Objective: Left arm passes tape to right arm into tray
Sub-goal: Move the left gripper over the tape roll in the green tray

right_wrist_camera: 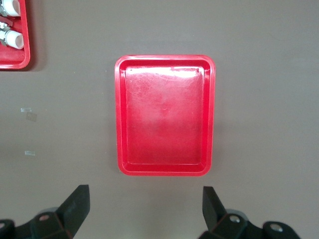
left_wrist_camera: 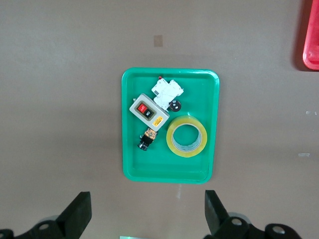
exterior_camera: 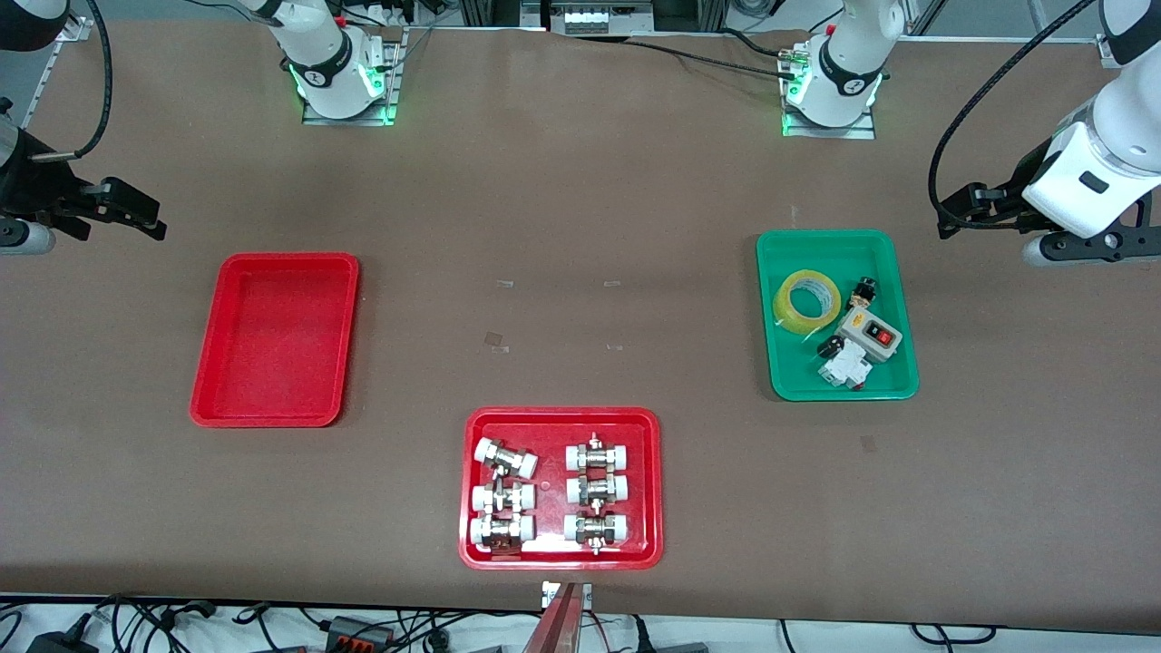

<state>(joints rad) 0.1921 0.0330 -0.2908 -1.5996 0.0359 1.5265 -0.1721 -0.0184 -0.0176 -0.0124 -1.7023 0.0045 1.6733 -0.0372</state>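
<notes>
The yellow tape (exterior_camera: pixel 791 313) (left_wrist_camera: pixel 171 138) lies flat in the green tray (exterior_camera: pixel 798 374) (left_wrist_camera: pixel 164 170), toward the left arm's end of the table. My left gripper (exterior_camera: pixel 954 216) (left_wrist_camera: pixel 148 211) hangs open and empty above the table beside that tray, at the end of the table past it. The narrow red tray (exterior_camera: pixel 275 345) (right_wrist_camera: pixel 164 119) sits empty toward the right arm's end. My right gripper (exterior_camera: pixel 136 216) (right_wrist_camera: pixel 144 209) is open with nothing in it, above the table beside the red tray, out toward that end of the table.
The green tray also holds a grey switch box (exterior_camera: pixel 869 334) (left_wrist_camera: pixel 148 111), a white breaker (exterior_camera: pixel 842 370) (left_wrist_camera: pixel 167 91) and small black parts. A wider red tray (exterior_camera: pixel 562 415) with several metal pipe fittings sits nearest the front camera, midway along the table.
</notes>
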